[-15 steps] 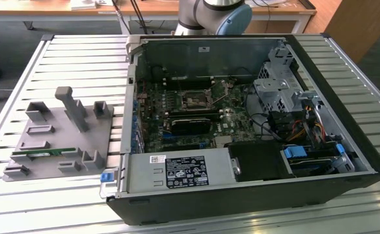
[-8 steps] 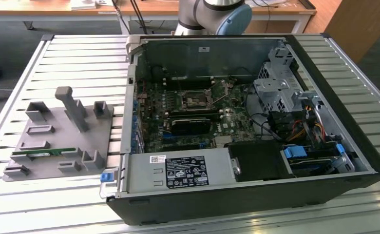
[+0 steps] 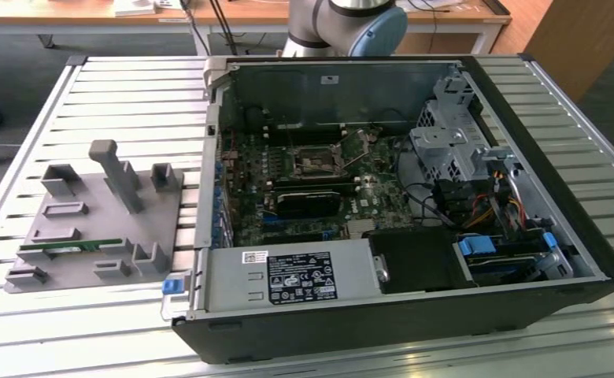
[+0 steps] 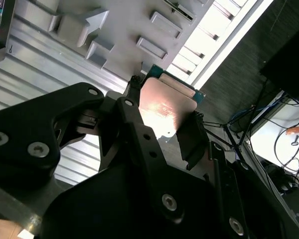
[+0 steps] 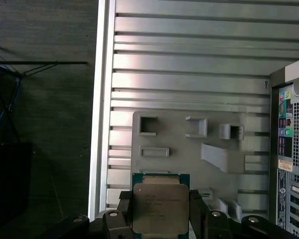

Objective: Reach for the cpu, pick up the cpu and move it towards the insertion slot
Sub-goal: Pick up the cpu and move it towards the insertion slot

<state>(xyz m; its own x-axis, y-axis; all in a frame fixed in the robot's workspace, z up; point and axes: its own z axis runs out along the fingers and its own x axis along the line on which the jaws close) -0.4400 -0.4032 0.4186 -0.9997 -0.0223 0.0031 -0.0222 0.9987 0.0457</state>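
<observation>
Cpu point(image 5: 160, 208) clamped between the jaws, one jaw on each side edge. Grey fixture tray point(image 5: 184, 164) on slatted tabletop point(image 5: 189, 64) lies beyond.

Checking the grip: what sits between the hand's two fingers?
The flat square silvery-topped cpu, its edges clamped by the black hand; seen in both wrist views.

**A:** What does the black end effector point(image 5: 160, 215) carry?

**B:** A flat square cpu point(image 5: 160, 206) with a silvery metal top and a green rim, pinched on two opposite sides by the dark fingers point(image 5: 196, 213).

**A:** And beyond it?

**B:** A grey plastic fixture plate point(image 5: 179, 167) with raised holders, lying on the ribbed silvery metal table point(image 5: 189, 64). A computer case point(image 5: 295, 149) with coloured ports stands just beside the plate. Dark floor point(image 5: 45, 124) lies past the table's edge.
</observation>
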